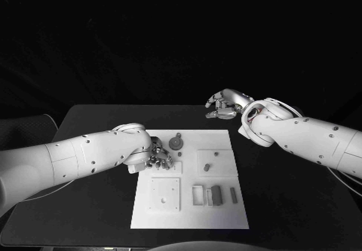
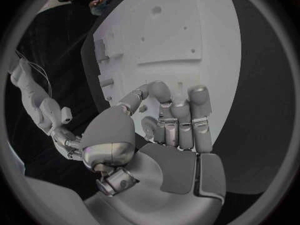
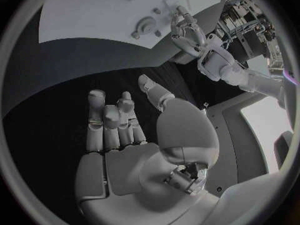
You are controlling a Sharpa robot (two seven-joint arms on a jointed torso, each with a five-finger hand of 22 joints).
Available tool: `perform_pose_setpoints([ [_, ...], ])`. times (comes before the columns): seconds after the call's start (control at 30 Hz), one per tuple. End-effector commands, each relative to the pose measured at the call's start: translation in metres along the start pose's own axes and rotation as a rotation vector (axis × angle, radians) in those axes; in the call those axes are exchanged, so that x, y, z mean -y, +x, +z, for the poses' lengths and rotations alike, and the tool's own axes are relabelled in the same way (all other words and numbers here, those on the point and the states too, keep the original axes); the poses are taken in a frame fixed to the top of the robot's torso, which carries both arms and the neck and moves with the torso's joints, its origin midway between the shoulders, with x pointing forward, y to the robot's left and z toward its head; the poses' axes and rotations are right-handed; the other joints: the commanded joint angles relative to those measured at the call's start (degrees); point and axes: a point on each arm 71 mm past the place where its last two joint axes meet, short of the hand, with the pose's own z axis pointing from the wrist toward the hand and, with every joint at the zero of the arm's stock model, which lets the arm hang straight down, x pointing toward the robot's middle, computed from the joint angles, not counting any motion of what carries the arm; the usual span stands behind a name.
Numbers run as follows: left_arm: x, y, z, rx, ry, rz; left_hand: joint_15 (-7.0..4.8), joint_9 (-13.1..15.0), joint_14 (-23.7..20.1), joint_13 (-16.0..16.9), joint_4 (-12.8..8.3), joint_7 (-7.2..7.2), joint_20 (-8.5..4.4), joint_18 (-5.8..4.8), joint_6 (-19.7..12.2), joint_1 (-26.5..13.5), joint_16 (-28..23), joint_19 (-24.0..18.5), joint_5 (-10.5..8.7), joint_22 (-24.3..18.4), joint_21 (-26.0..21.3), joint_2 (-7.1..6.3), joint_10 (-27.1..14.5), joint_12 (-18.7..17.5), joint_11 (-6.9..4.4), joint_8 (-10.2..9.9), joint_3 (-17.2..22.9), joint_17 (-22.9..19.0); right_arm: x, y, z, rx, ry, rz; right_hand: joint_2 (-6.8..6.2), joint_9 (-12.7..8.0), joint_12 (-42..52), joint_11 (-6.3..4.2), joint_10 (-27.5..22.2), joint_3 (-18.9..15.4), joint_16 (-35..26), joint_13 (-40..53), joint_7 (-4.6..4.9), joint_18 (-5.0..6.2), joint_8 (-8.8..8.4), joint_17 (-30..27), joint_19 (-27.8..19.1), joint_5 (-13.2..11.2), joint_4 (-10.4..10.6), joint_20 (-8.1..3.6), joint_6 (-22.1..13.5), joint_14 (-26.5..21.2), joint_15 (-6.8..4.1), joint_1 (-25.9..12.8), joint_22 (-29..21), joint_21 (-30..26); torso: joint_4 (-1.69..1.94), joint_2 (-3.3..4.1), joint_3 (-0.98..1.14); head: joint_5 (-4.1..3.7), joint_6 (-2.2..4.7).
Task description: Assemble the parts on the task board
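Observation:
The white task board (image 1: 189, 212) lies in the middle of the black table. My left hand (image 1: 157, 157) hovers low over its far left part, fingers curled down beside a small raised square (image 1: 175, 167). In the left wrist view these fingers (image 2: 178, 120) bend toward the thumb above the board (image 2: 181, 30); whether they pinch anything is unclear. A round grey part (image 1: 176, 142) stands just right of that hand. My right hand (image 1: 223, 107) hangs in the air beyond the board's far right corner, with its fingers (image 3: 109, 120) apart and its palm bare.
On the board are two short pegs (image 1: 215, 153) (image 1: 207, 167), a square plate (image 1: 166, 193), a narrow frame (image 1: 198, 194) and two grey blocks (image 1: 217, 194) (image 1: 234, 194) lying flat. Bare black table (image 1: 286, 209) surrounds the board. The right wrist view shows the round part (image 3: 147, 24) and the left hand (image 3: 184, 27).

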Motion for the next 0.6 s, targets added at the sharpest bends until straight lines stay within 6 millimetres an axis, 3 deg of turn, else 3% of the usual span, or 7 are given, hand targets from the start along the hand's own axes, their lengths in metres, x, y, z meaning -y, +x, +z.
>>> perform_pose_setpoints([
  [0.03,0.0025,0.0033,0.0007,-0.013,0.014,0.008,-0.77,-0.1,-0.6,-0.1,0.3,-2.0,-0.14,1.61,4.4,-0.2,0.2,-0.4,-0.34,1.0,-0.1,-0.3,-1.4,0.3,-0.9,-0.3,-0.1,-0.1,-0.0006,0.0008,-0.0001,-0.012,-0.003,0.001,0.23,-0.1,0.3,-0.03,-0.5,0.0,-0.2,-0.1,0.59,2.34,-0.33,0.1,-0.1,0.2,0.3,-0.43,-0.2,0.2,-0.29,-0.5,0.3,-0.2,0.0,-0.01,0.0,0.0,-0.02],
  [0.37,0.0018,0.0027,0.0008,-0.01,0.013,0.005,-0.79,-0.1,-0.6,-0.2,0.6,-2.01,-0.14,1.64,4.4,-0.4,0.3,-0.4,-0.98,1.0,-0.1,-0.52,-1.5,0.4,-0.91,-0.3,-0.2,-0.2,-0.0003,0.0007,-0.0003,-0.012,-0.002,0.001,0.23,-0.1,0.3,-0.02,-0.5,0.0,-0.2,-0.1,0.59,2.34,-0.33,0.1,-0.1,0.2,0.3,-0.42,-0.2,0.2,-0.29,-0.5,0.3,-0.2,0.0,0.0,-0.03,0.0,-0.02],
  [0.43,0.0015,0.0027,0.0008,-0.011,0.012,0.006,-0.81,0.0,-0.7,-0.4,1.0,-2.03,-0.17,1.69,4.4,-0.5,0.4,-0.4,-3.01,1.0,-0.1,-0.8,-1.5,0.6,-0.93,-0.4,-0.2,-0.4,-0.0002,0.0006,-0.0003,-0.013,-0.002,0.001,0.23,-0.1,0.3,-0.02,-0.5,0.0,-0.2,-0.1,0.59,2.34,-0.33,0.1,-0.1,0.2,0.3,-0.42,-0.2,0.2,-0.28,-0.5,0.3,-0.2,0.02,-0.01,-0.03,0.0,-0.04],
  [0.6,0.0001,0.002,0.0007,-0.007,0.011,0.007,-0.83,0.0,-0.8,-0.7,1.8,-2.04,-0.16,1.74,4.4,-0.8,0.7,-0.5,-5.12,1.0,-0.2,-1.69,-1.6,0.8,-0.95,-0.4,-0.2,-0.7,0.0001,0.0006,-0.0003,-0.013,-0.001,0.0,0.23,-0.1,0.3,-0.02,-0.5,0.0,-0.2,-0.1,0.59,2.34,-0.32,0.1,-0.2,0.2,0.3,-0.42,-0.2,0.2,-0.28,-0.5,0.3,-0.2,0.01,-0.01,-0.03,0.0,-0.08],
])
